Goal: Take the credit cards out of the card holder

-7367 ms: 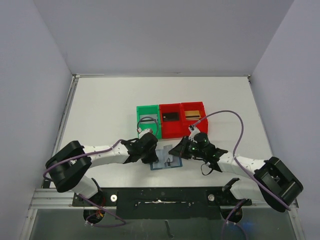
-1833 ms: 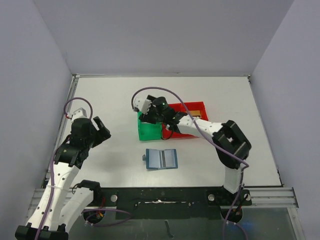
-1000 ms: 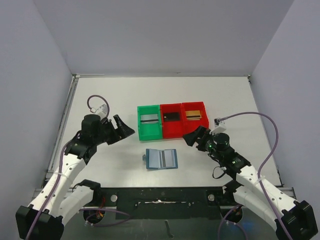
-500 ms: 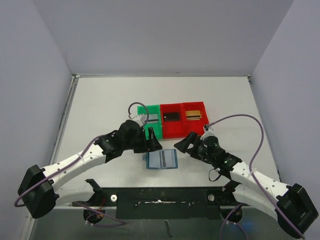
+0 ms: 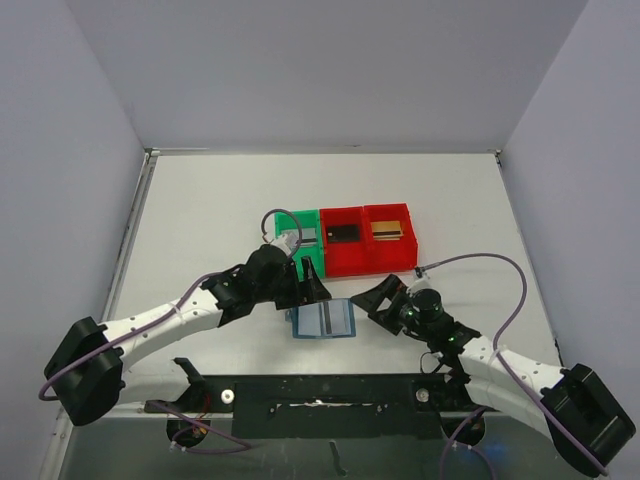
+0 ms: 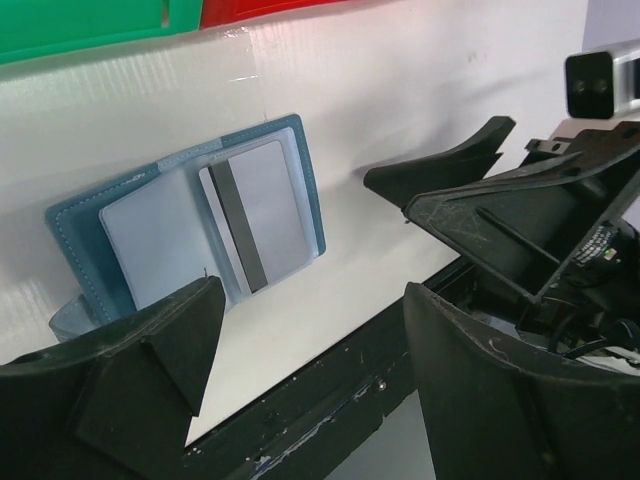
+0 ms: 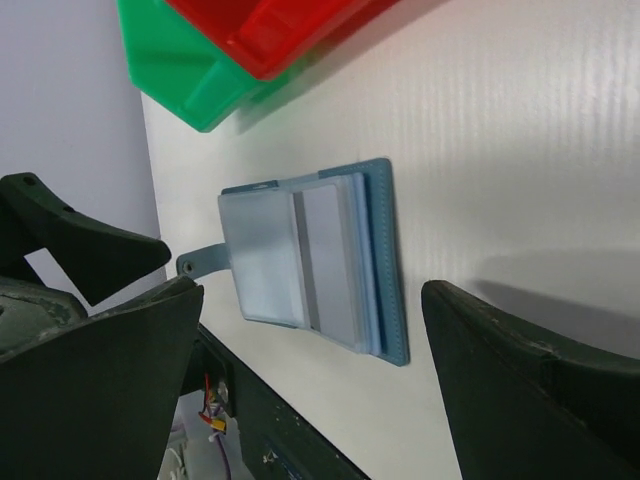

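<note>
Both arms lean in over the card holder (image 5: 325, 319), so we judge the step in hand to be the closing-in for another card. To do it well, we should let one gripper pin a panel flat against the table (image 5: 200, 220) while the other narrows its jaws and comes in low at the free edge of the card (image 6: 255, 210), the grey one with a dark stripe that shows in one pocket. We should then draw the card straight along the pocket's mouth. A tilted pull would likely lift or fold the whole holder, which looks light and soft. Which arm takes which part we cannot tell.

The holder lies open and flat near the front edge of the table, in front of the green bin (image 5: 298, 232) and the red bins (image 5: 365, 240). It sits between the two grippers. The left gripper (image 5: 310, 282) hangs just beside its far left corner, jaws spread wide and holding nothing. The right gripper (image 5: 372, 298) hangs just beside its right edge, also spread wide and bare. Neither seems to touch it.
</note>
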